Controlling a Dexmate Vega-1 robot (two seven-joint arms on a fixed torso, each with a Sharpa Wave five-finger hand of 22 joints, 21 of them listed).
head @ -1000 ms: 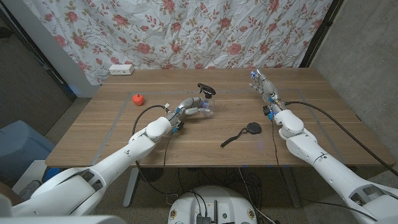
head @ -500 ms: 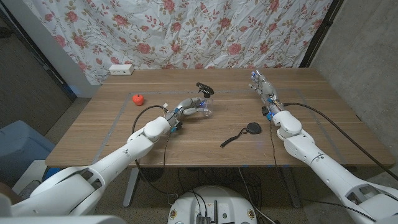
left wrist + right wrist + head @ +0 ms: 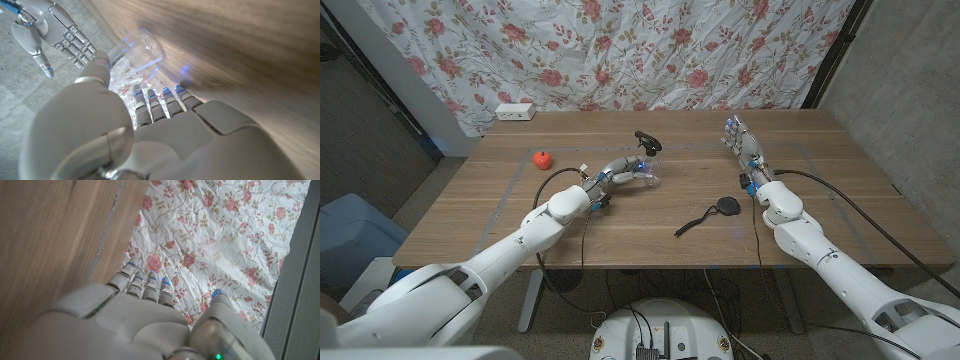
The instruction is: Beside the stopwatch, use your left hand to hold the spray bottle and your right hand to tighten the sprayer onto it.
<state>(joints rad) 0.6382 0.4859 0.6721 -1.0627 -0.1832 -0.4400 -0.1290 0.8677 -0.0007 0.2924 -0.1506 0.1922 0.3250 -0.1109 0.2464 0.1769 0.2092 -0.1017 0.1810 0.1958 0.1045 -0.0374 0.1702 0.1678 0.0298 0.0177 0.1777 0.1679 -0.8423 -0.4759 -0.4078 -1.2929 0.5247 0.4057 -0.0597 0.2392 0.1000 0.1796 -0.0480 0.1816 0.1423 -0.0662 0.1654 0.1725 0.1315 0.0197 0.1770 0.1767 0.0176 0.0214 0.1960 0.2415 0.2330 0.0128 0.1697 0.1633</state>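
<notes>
Both hands matter: my left hand [image 3: 623,172] is open around the spray bottle [image 3: 648,171], my right hand [image 3: 740,137] hangs spread, well apart, so a nudge could tip the clear bottle.

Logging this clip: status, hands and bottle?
Left hand open around spray bottle, sprayer on top. Right hand open, clear of it. Stopwatch between them; nothing blocking.

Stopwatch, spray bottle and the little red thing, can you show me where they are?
Stopwatch [image 3: 726,207], head view, on its round black body.
Spray bottle [image 3: 649,172], head view, on its clear body, by the left robot hand [image 3: 623,172].
Red thing [image 3: 541,159], head view, on its middle.
</notes>
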